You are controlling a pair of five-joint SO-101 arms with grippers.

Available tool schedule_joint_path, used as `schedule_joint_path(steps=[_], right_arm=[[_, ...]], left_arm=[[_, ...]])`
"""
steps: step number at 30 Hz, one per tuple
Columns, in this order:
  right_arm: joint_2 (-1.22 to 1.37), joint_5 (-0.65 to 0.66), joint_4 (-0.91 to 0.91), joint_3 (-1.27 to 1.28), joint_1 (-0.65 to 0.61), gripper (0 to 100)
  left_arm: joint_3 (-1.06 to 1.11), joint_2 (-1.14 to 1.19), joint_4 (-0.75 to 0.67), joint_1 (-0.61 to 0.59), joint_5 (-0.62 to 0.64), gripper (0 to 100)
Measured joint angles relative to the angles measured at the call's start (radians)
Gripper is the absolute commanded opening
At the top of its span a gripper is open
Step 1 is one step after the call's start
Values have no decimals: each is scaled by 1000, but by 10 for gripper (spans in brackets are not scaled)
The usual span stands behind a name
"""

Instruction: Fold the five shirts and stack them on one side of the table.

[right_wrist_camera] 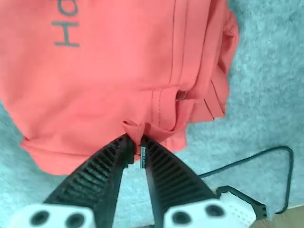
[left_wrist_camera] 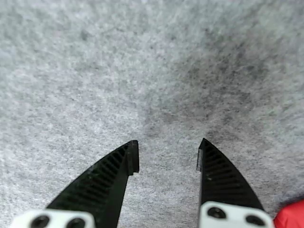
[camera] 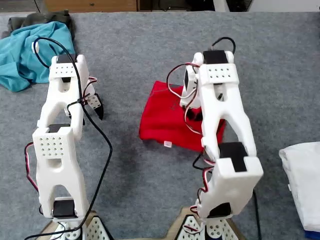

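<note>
Right gripper (right_wrist_camera: 135,142): pinching folded red shirt (right_wrist_camera: 104,80), unstacked. Left gripper (left_wrist_camera: 167,156): parted, empty. Teal shirt (camera: 25,55): crumpled, tabletop's far-left corner, pending.

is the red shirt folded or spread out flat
Folded: the red fabric shirt lies as a compact rectangle, with stacked hem layers at the edge where the right pincer pinches it.

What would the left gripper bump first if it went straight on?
Probably the grey table cover: the open left gripper points at a bare patch, beside the red shirt.
</note>
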Motion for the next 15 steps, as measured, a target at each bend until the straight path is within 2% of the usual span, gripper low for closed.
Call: schedule_joint_path(steps=[12, 15], right_arm=[[-95, 83, -5, 284, 6, 12], [-95, 91, -32, 301, 12, 83]], left_arm=[[0, 0, 0, 0, 0, 212], [0, 0, 0, 0, 0, 213]])
